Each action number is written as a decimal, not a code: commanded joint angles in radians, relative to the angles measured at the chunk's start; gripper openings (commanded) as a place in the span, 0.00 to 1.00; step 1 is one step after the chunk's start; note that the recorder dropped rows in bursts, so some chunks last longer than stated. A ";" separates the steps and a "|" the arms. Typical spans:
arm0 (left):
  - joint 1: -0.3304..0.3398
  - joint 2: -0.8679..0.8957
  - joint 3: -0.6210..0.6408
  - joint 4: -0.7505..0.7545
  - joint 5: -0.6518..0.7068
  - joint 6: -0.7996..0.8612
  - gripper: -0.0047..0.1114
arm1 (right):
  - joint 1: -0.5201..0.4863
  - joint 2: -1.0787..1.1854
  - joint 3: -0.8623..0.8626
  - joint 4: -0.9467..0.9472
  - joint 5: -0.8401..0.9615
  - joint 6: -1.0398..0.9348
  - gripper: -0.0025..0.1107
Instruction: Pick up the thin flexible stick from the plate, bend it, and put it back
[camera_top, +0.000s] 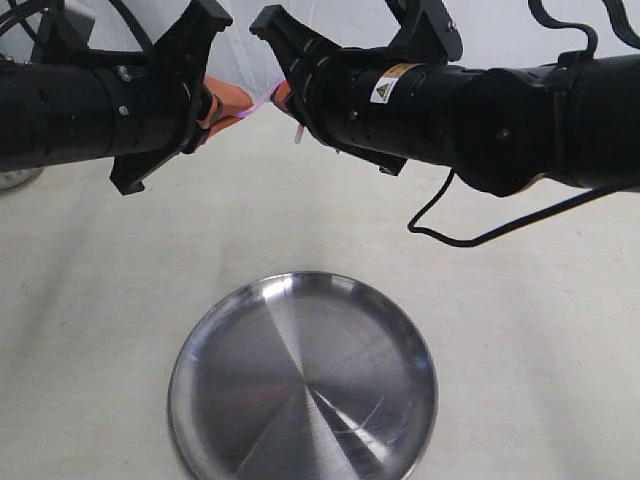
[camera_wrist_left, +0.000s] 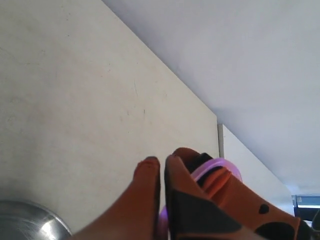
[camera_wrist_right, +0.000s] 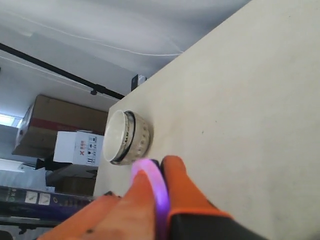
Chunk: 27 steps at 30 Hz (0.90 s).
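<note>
The thin pink stick (camera_top: 267, 97) is held in the air between both grippers, well above and behind the empty steel plate (camera_top: 303, 385). My left gripper (camera_top: 238, 112) is shut on one end and my right gripper (camera_top: 281, 95) is shut on the other, their orange tips almost touching. In the left wrist view the stick (camera_wrist_left: 220, 165) arches in a tight loop past the shut left gripper (camera_wrist_left: 161, 162). From the right wrist camera the stick (camera_wrist_right: 158, 187) curves between the closed fingers of the right gripper (camera_wrist_right: 157, 167). The plate's rim (camera_wrist_left: 35, 216) shows at a corner of the left wrist view.
A small white bowl (camera_wrist_right: 125, 137) with a dark rim stands on the pale table near its far edge. Beyond the table are a cardboard box (camera_wrist_right: 60, 122) and a white carton (camera_wrist_right: 80, 147). A black cable (camera_top: 470, 235) hangs under the right arm.
</note>
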 joint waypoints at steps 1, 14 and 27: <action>-0.006 0.014 0.015 0.013 0.104 0.016 0.16 | -0.011 -0.020 -0.011 -0.058 -0.013 -0.034 0.02; -0.006 0.014 0.015 0.013 0.099 0.016 0.54 | -0.011 -0.072 -0.011 -0.087 0.123 -0.058 0.02; 0.074 -0.118 0.015 0.144 -0.030 0.016 0.54 | -0.011 -0.085 0.079 -0.103 0.141 -0.055 0.02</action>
